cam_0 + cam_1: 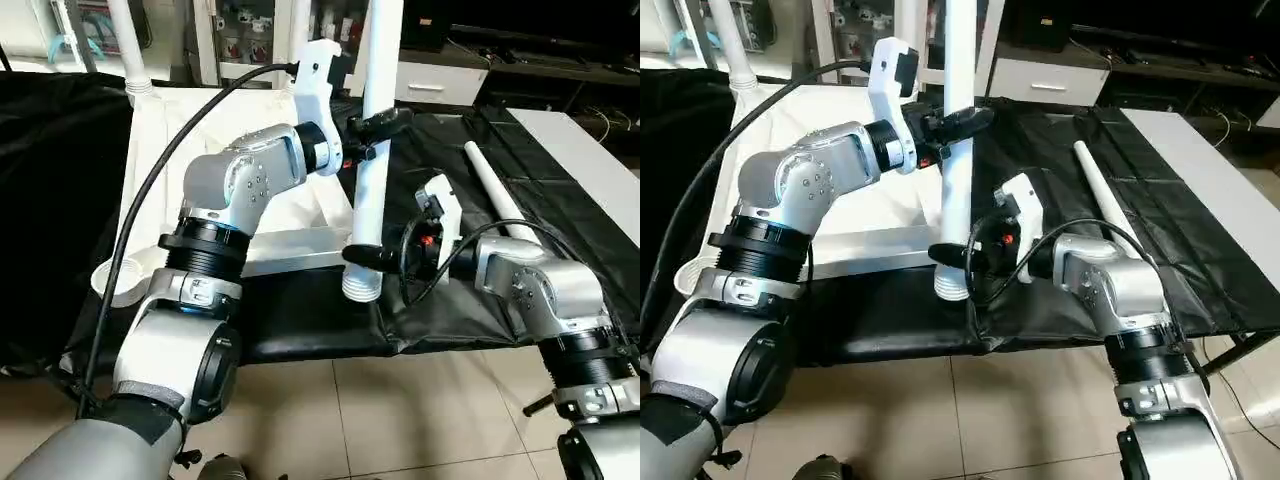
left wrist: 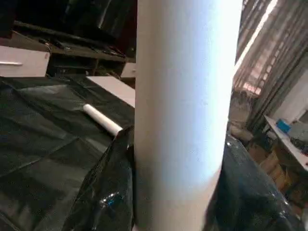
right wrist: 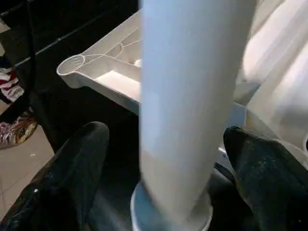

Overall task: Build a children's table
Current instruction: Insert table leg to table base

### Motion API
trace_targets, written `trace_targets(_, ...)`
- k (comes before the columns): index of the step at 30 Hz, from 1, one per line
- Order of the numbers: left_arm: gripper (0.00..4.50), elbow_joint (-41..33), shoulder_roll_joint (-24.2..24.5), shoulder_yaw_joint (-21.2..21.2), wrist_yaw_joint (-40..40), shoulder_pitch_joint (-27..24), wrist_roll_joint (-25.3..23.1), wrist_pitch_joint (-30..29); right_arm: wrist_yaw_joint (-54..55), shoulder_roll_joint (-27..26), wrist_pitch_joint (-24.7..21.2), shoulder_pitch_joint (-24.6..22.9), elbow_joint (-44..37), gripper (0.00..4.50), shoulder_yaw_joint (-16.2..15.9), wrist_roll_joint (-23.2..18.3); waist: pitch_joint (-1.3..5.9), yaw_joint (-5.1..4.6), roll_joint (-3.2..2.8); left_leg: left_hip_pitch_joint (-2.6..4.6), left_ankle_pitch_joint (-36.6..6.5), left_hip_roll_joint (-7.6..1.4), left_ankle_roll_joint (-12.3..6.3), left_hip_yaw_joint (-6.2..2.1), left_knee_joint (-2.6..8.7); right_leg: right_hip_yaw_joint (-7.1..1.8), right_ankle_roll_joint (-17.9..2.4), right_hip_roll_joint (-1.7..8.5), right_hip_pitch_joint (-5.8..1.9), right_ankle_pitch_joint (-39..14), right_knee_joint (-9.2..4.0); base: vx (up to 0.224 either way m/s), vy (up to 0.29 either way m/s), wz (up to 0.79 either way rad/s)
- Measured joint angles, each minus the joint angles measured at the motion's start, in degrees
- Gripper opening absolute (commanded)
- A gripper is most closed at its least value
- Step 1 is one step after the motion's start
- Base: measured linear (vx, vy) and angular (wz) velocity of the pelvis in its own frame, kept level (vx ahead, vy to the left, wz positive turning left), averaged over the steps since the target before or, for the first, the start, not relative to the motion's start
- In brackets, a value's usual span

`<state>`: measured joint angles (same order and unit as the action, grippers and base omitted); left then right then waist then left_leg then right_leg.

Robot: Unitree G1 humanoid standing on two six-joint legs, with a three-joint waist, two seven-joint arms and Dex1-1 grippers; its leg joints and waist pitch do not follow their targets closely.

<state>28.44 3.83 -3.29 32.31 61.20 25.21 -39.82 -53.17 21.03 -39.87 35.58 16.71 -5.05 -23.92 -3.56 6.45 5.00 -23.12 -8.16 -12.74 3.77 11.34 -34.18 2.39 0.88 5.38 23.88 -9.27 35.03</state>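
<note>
Holding a leg (image 1: 372, 150) upright over the black cloth (image 1: 560, 200) near the front of the work table: the left gripper (image 1: 372, 128) is clamped on the tube about midway up, jaws roughly half closed around it. Collared, wider end (image 1: 362, 290) points down and hangs above the cloth, just beside the near long side of the tabletop (image 1: 290, 248).

Right gripper (image 1: 958, 262) has its jaws spread wide, one finger (image 3: 72, 168) on each side of the leg's lower end, just above the collar. Right wrist view shows clear gaps both sides, so it is bracketing the tube, not gripping it.

Tabletop lies upside down, ribs up, with an empty round corner socket (image 3: 72, 64) at the near left corner. One leg (image 1: 130, 45) already stands in a far corner. A spare leg (image 1: 495, 190) lies flat on the cloth to the right, well apart from both grippers.

Handling, my read: hollow plastic tube, light, stiff, smooth, so it can slip or twist in a two-finger pinch. It's long, so a mid grip lets the ends swing. Best to take hold low near the collar for steering into a socket. Threads look easy to cross if it goes in tilted.
</note>
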Motion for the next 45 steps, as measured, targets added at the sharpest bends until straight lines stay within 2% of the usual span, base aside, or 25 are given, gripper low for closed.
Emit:
trace_targets(20, 1.73, -1.17, 0.19, 1.87, 2.6, -0.34, -0.05, -0.97, -2.39, 0.13, 0.59, 0.63, 1.46, 1.99, -2.09, 1.08, 0.0, 0.02, 0.0, 0.0, 0.0, 0.0, 0.0, 0.01, -0.02, 0.0, -0.01, 0.0, -0.02, 0.01, 0.02, 0.0, 0.0, 0.0)
trace_targets(28, 1.73, -1.18, 0.25, 1.88, 2.9, -0.34, -0.14, -0.96, -2.4, 0.19, 0.84, 0.63, 1.66, 1.86, -2.08, 1.16, 0.0, 0.03, 0.0, 0.0, 0.0, 0.0, 0.0, 0.0, -0.02, 0.0, -0.02, 0.0, -0.02, 0.01, 0.02, 0.0, 0.0, 0.0)
trace_targets(29, 2.29, -1.22, 0.26, 1.87, 2.75, -0.34, -0.15, -0.95, -2.4, 0.19, 1.2, 0.63, 1.78, 1.86, -2.08, 1.22, 0.0, 0.04, 0.0, 0.0, 0.0, 0.0, 0.0, 0.0, -0.02, 0.0, -0.02, 0.0, -0.02, 0.01, 0.02, 0.0, 0.0, 0.0)
trace_targets(30, 2.43, -1.25, 0.21, 1.79, 2.42, -0.34, -0.09, -0.95, -2.39, 0.19, 1.39, 0.63, 1.9, 1.86, -2.08, 1.27, 0.0, 0.04, 0.0, 0.0, 0.0, 0.0, 0.0, 0.0, -0.02, 0.0, -0.02, 0.0, -0.02, 0.01, 0.02, 0.0, 0.0, 0.0)
trace_targets(32, 2.5, -1.31, 0.23, 0.97, 2.16, -0.32, 0.17, -1.88, -2.4, 0.14, 1.73, 0.63, 2.01, 1.86, -2.08, 1.31, 0.0, 0.0, 0.0, 0.01, 0.0, 0.0, 0.0, 0.01, -0.02, 0.0, -0.02, 0.0, -0.01, 0.01, 0.03, 0.0, 0.0, 0.0)
trace_targets(34, 2.78, -1.32, 0.52, 0.53, 2.3, -0.32, 0.74, -2.89, -2.35, 0.13, 1.86, 0.63, 2.03, 1.86, -2.02, 1.29, 0.0, -0.01, 0.0, 0.01, 0.0, 0.0, 0.0, 0.01, -0.02, 0.0, -0.02, -0.01, -0.01, 0.01, 0.04, 0.0, 0.0, 0.0)
trace_targets(37, 2.98, -1.43, 0.82, 0.01, 2.5, -0.32, 1.5, -4.08, -2.27, 0.03, 2.28, 0.65, 2.03, 1.86, -1.37, 1.16, 0.0, 0.08, -0.01, 0.01, 0.0, 0.0, 0.0, 0.0, -0.02, 0.0, -0.02, -0.01, -0.02, 0.01, 0.03, 0.0, 0.0, 0.0)
trace_targets(41, 3.27, -2.56, 1.31, -0.39, 3.07, -0.32, 2.23, -4.91, -1.15, -0.03, 3.04, 1.22, 2.03, 1.86, 1.1, 0.85, 0.0, 0.09, -0.04, 0.03, 0.0, 0.0, 0.0, -0.01, -0.02, 0.0, -0.03, -0.01, -0.03, 0.02, 0.04, 0.0, 0.0, 0.0)
trace_targets(42, 3.46, -2.57, 1.37, -0.42, 3.22, -0.32, 2.27, -5.01, -0.72, -0.01, 3.28, 1.32, 2.03, 1.86, 1.83, 0.73, -0.01, 0.11, -0.07, 0.03, 0.0, 0.0, 0.0, -0.01, -0.02, 0.0, -0.03, -0.01, -0.03, 0.02, 0.04, 0.0, 0.0, 0.0)
trace_targets(45, 3.66, -2.93, 1.79, -0.56, 3.77, -0.34, 2.7, -5.69, 1.08, 0.21, 4.25, 1.95, 2.12, 1.86, 4.77, -0.35, -0.15, 0.1, -0.42, 0.03, 0.0, 0.02, 0.0, -0.03, -0.04, -0.03, -0.07, -0.01, -0.03, 0.04, 0.04, 0.0, 0.0, 0.0)
